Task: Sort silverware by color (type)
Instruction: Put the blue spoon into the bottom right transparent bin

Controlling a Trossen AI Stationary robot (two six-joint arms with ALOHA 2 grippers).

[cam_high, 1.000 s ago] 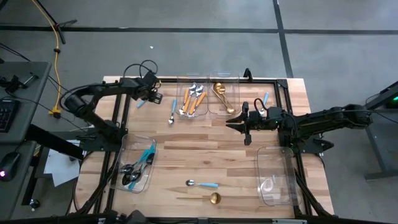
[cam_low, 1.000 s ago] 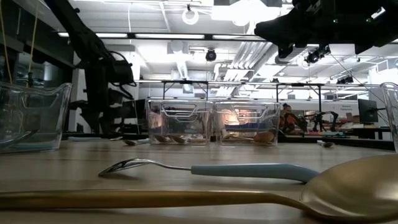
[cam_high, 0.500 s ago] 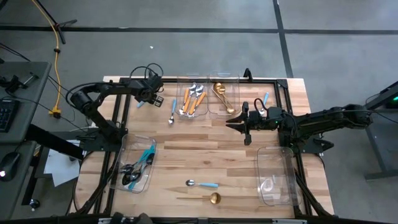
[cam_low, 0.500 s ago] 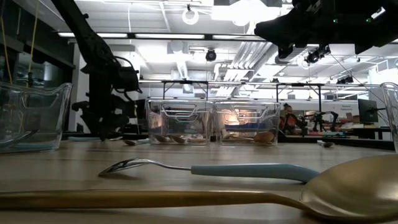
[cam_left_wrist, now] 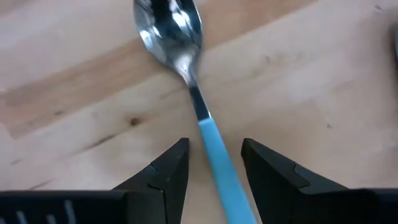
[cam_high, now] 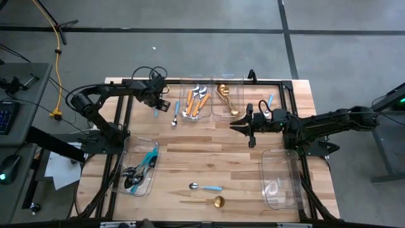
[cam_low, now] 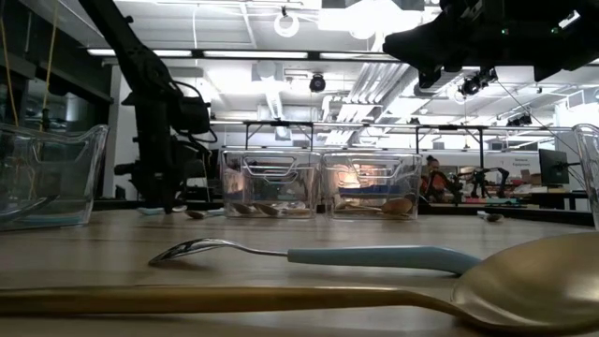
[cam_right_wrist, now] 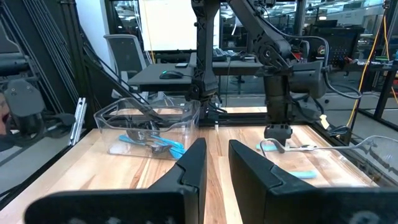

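Wooden surface [cam_high: 209, 152], your left gripper [cam_left_wrist: 213, 163] open astride a blue-handled spoon [cam_left_wrist: 186, 68], right gripper [cam_right_wrist: 216, 163] hovering narrow, empty

You have four clear bins on the table [cam_high: 190, 149]: two side by side at the far edge [cam_high: 197, 100] [cam_high: 228, 98], one near left [cam_high: 137, 166], one near right [cam_high: 280, 179]. Loose on the wood you can count five utensils: a gold spoon [cam_high: 212, 201], and four blue-handled ones [cam_high: 205, 187] [cam_high: 174, 114] [cam_high: 157, 111] [cam_high: 269, 100]. You cannot count the pieces inside the bins reliably.
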